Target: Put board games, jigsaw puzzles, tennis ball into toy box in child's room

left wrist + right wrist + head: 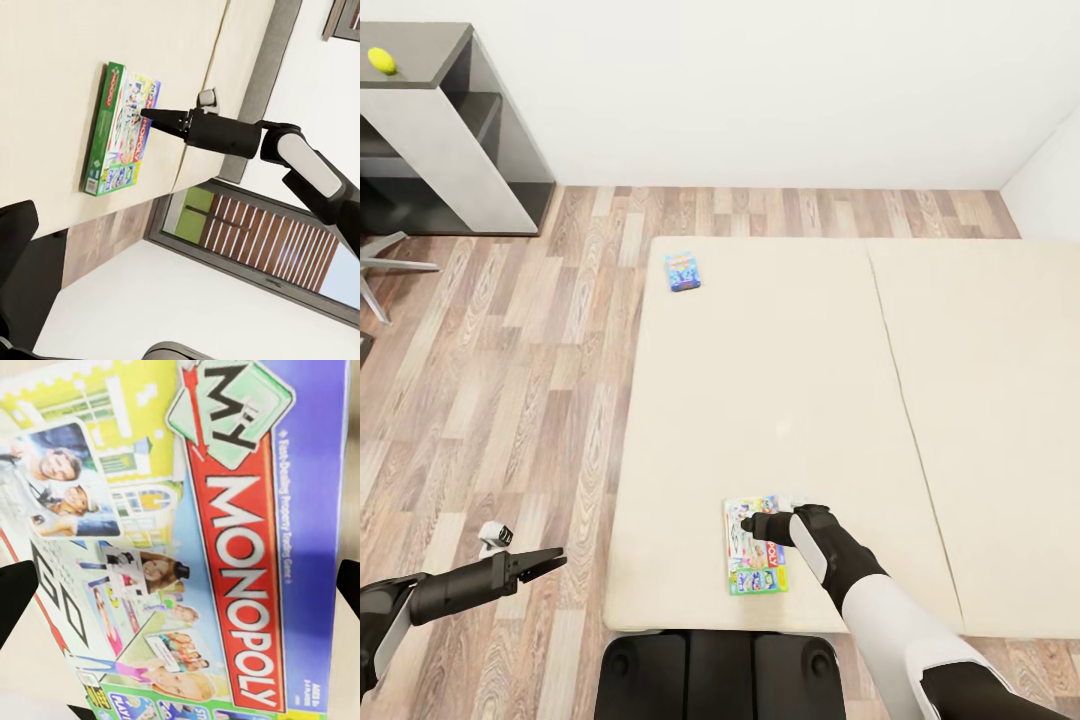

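Wood-plank floor surrounds the beige bed (pixel 780 400), where the Monopoly box (pixel 753 560) lies flat near the near edge. The right gripper (pixel 752 524) hovers over its top with jaws spread — likely lining up a grasp. The right wrist view shows the lid's lettering, its dark fingertips (pixel 15 592) standing wide apart. Beside the bed, the left gripper (pixel 550 562) hangs idle, seemingly open. Far off lie the blue-teal game (pixel 682 271) on the bed and the tennis ball (pixel 381 61) on a dark cabinet (pixel 450 60).

Green-edged game box (pixel 202 547) lid: "MY MONOPOLY" on red banner; small tagline beside it, "Fast-Dealing Property Trading Game".
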Available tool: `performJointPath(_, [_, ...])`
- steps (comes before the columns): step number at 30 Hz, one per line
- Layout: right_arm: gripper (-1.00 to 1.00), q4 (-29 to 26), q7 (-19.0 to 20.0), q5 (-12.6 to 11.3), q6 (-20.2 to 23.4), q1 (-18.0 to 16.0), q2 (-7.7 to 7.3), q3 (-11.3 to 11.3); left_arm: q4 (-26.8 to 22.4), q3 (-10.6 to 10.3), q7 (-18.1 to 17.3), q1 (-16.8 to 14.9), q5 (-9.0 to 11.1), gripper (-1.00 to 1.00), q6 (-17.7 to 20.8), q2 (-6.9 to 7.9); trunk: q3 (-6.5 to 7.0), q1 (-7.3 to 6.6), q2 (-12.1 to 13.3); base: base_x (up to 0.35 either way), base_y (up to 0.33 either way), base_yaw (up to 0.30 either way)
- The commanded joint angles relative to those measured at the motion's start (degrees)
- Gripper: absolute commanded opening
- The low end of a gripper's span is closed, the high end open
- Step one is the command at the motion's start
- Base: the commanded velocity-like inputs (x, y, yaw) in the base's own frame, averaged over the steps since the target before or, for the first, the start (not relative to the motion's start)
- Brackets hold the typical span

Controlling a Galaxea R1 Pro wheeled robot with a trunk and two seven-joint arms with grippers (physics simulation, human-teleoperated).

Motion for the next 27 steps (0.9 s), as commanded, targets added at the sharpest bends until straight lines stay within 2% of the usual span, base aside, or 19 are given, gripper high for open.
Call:
performJointPath(1, [1.00, -0.08, -0.01, -0.15, 0.25, -0.01, 0.00, 0.15, -0.01, 0.00, -0.22, 0.00, -0.02, 1.00, 0.61, 0.01, -0.06, 0.03, -0.08, 0.000, 0.014, 0.000])
performJointPath(27, [1.00, -0.08, -0.01, -0.15, 0.32, -0.01, 0.08, 0.15, -0.01, -0.09, -0.22, -0.03, -0.02, 1.00, 0.61, 0.01, -0.06, 0.03, -0.08, 0.000, 0.049, 0.000])
